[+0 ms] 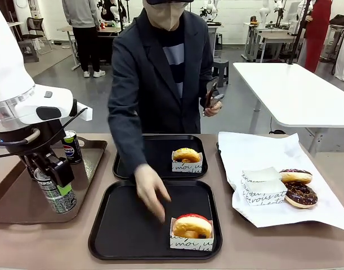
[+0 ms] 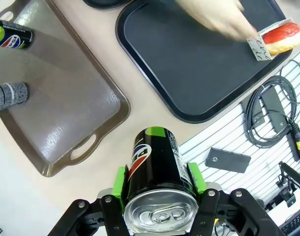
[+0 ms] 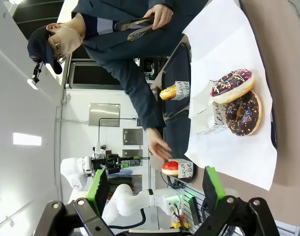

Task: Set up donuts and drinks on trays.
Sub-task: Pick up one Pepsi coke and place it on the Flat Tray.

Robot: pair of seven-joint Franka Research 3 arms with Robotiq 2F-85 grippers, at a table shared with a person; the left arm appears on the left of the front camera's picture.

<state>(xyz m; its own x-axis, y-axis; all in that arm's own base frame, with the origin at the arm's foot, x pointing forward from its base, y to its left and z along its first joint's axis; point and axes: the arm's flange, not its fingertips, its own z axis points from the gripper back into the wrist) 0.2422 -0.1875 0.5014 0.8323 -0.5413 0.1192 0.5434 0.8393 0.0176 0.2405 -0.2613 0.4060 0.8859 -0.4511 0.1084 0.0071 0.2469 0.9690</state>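
One Pepsi can is clamped by the fingers of your left gripper, those of the right gripper gaping; next, set it on the lower black tray, clear of the person's hand.

Sleeved donuts on both trays; can in tool

the person's hand hangs over the near tray, whose left side lies bare.
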